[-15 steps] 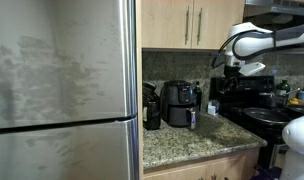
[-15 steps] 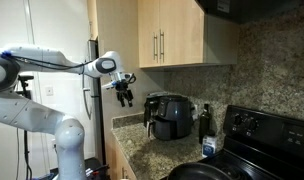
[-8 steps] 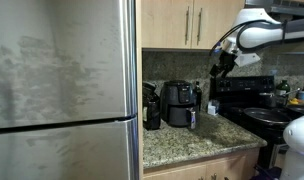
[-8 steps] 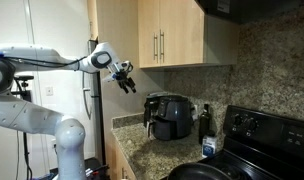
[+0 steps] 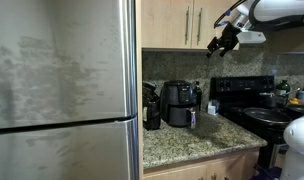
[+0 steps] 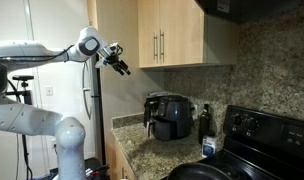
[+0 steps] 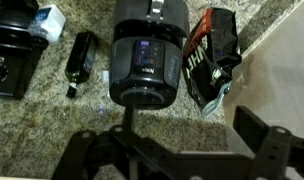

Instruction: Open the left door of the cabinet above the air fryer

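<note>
Left door (image 6: 149, 35): closed, flush on cabinet (image 6: 184, 30), directly above air fryer (image 6: 172, 116) on granite bench (image 6: 142, 150). Claw (image 6: 124, 70): released, fingers spread, empty; raised to door height, apart from bar handle (image 6: 157, 45).

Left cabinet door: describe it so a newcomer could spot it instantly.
Beside the big steel fridge, above the black air fryer, hangs a light tan wood cabinet with two flat doors. The left door is the panel nearest the fridge; its slim silver handle runs along its right edge, while the right door has its handle on the left.
</note>
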### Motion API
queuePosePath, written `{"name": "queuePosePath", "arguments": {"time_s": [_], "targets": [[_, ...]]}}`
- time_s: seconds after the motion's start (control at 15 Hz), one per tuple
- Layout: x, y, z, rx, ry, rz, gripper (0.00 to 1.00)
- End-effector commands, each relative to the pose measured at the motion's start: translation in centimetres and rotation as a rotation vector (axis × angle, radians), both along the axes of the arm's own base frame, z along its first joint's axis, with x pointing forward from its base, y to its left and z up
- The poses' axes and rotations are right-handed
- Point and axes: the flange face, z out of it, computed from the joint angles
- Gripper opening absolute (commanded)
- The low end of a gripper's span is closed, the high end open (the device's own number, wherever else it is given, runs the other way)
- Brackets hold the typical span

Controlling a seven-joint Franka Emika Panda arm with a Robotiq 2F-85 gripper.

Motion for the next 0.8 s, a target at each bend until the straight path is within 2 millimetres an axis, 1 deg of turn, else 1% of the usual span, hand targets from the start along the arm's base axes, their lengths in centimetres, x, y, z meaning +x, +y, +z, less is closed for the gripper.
{"name": "queuePosePath", "arguments": {"time_s": [0.0,0.07,0.13,0.2,0.27,0.33,0.4,0.47,0.53,0.6,0.67,0.73], "targets": [[1.1,-0.2,0.7,0.016,-0.201,-0.009,1.0],[-0.9,2.6,6.4,0.052,-0.256,-0.033,1.0],[0.6,2.2,8.1,0.084,-0.293,-0.071,1.0],[0.6,2.4,9.9,0.113,-0.323,-0.116,1.0],[-0.6,1.6,6.2,0.087,-0.276,-0.051,1.0],[-1.1,2.1,8.3,0.105,-0.316,-0.075,1.0],[-1.0,2.4,9.4,0.112,-0.334,-0.088,1.0],[-0.7,2.4,9.8,0.115,-0.337,-0.095,1.0],[-0.5,2.4,9.6,0.119,-0.329,-0.105,1.0],[0.9,1.7,10.6,0.169,-0.306,-0.119,1.0],[4.5,2.3,10.0,0.209,-0.274,-0.14,1.0],[6.8,1.4,11.0,0.248,-0.25,-0.181,1.0]]}}
